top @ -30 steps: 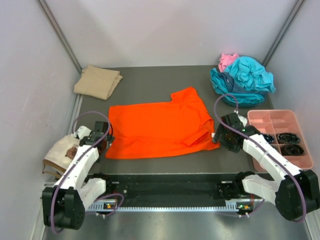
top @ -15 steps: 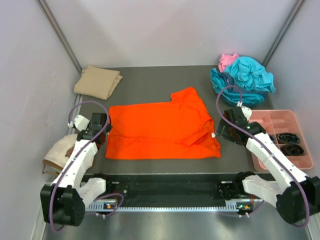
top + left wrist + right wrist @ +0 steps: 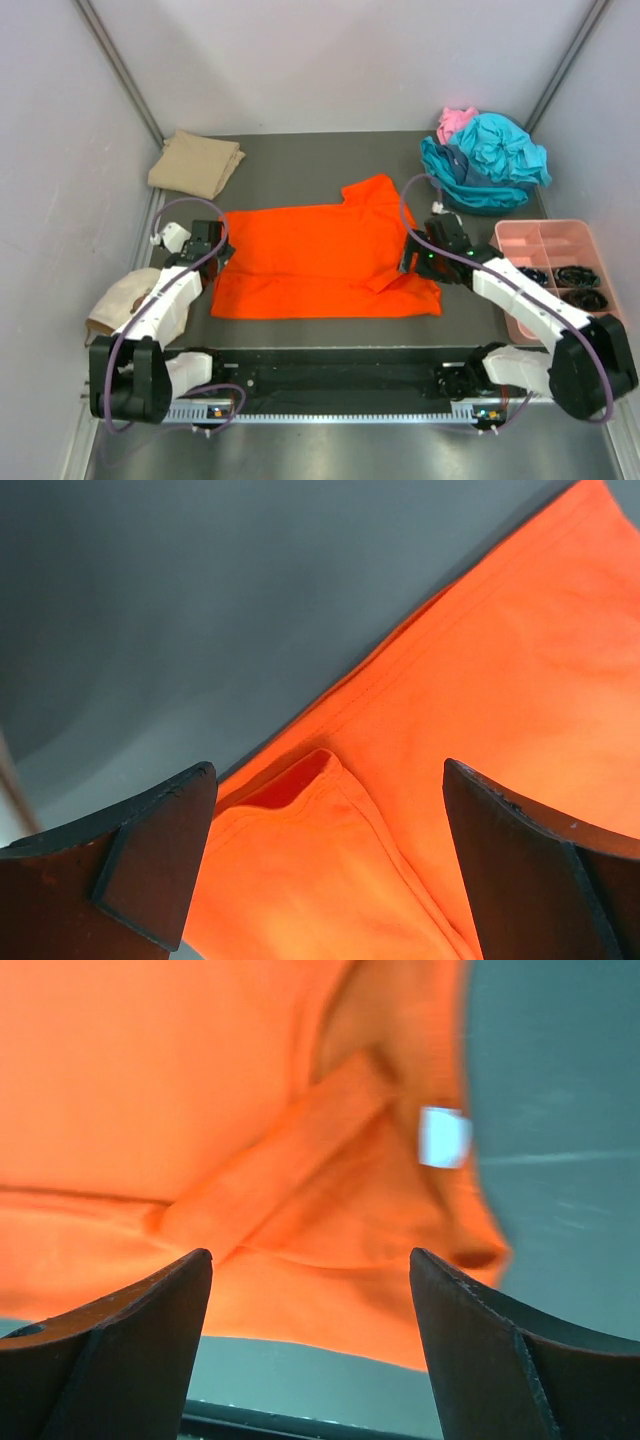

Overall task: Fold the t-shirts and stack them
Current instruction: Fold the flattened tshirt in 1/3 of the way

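A bright orange t-shirt (image 3: 320, 255) lies folded flat in the middle of the table, one sleeve sticking out at the back. My left gripper (image 3: 215, 247) is open above its left edge; the left wrist view shows a folded corner of the orange shirt (image 3: 330, 850) between the jaws. My right gripper (image 3: 412, 255) is open above its right edge; the right wrist view shows the rumpled orange cloth (image 3: 330, 1210) with a white label (image 3: 443, 1136). A folded tan shirt (image 3: 195, 163) lies back left. Crumpled teal shirts (image 3: 490, 160) and a pink one (image 3: 455, 120) are piled back right.
A pink plastic compartment tray (image 3: 520, 240) with dark items stands at the right edge. A cream round cap-like thing (image 3: 118, 305) lies at the left, beside the left arm. Grey walls close in the table on three sides.
Both grippers have moved away from the near edge, the right one also inward; they are over the orange shirt's left and right edges. The shirt's right side lies a little flatter.
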